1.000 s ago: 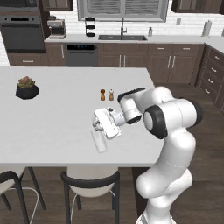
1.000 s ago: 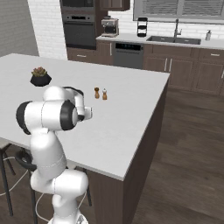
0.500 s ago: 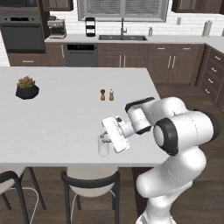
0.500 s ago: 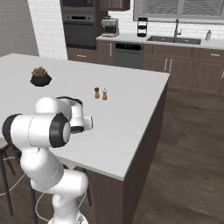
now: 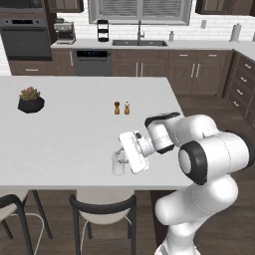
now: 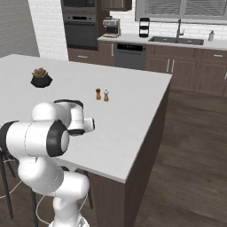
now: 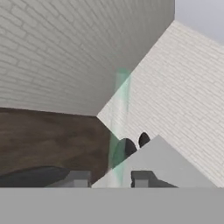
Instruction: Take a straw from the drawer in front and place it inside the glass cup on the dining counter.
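Observation:
The glass cup (image 5: 118, 165) stands upright on the white dining counter (image 5: 64, 129), close to its front edge. My gripper (image 5: 121, 153) lies level and points left, with its tips just above the cup's rim. In the hand view a thin pale stick with a greenish tint, the straw (image 7: 120, 118), rises between the two finger tips, and the gripper (image 7: 110, 179) is open around it. Whether the straw's lower end is inside the cup I cannot tell. The drawer is out of view.
Two small shakers (image 5: 122, 107) stand mid-counter and a potted plant (image 5: 31, 99) sits at the far left. A chair (image 5: 102, 206) is tucked under the front edge below the cup. The counter's right edge (image 6: 164, 102) drops to wooden floor.
The hand has slid right and toward the counter's front edge, ending over the cup. The elbow has swung out to the right.

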Available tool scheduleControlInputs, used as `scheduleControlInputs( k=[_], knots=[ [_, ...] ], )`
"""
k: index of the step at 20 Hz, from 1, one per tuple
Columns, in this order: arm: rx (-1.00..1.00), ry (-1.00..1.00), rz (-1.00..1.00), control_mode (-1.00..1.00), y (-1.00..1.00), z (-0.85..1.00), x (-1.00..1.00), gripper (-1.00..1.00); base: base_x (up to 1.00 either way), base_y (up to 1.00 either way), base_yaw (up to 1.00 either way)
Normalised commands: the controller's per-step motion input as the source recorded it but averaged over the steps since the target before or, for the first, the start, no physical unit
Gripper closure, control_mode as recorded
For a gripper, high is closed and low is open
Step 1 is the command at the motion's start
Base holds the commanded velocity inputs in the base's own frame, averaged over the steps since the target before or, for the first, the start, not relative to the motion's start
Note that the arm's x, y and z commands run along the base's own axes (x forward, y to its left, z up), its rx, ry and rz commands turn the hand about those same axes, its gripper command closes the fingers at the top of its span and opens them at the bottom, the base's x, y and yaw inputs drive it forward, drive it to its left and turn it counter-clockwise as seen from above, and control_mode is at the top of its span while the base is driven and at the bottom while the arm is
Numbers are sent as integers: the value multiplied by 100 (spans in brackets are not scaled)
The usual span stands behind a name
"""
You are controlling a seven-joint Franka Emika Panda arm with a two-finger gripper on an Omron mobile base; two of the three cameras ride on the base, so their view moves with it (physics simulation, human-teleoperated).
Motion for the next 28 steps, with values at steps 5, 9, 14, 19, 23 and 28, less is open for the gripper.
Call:
scheduleControlInputs(
  k=[5,9,14,19,23,28],
  knots=[
    [7,-10,0,-100,-46,2,19,-100,0,0,0],
    [1,-11,0,-100,-7,24,11,-100,0,0,0],
    [0,-7,0,-100,0,76,9,-100,0,0,0],
    [-29,-13,0,-100,-4,88,-33,-100,0,0,0],
    [-93,-56,0,-100,6,1,-100,-100,0,0,0],
    [-100,-58,0,-100,21,-23,-100,-100,0,0,0]
  ],
)
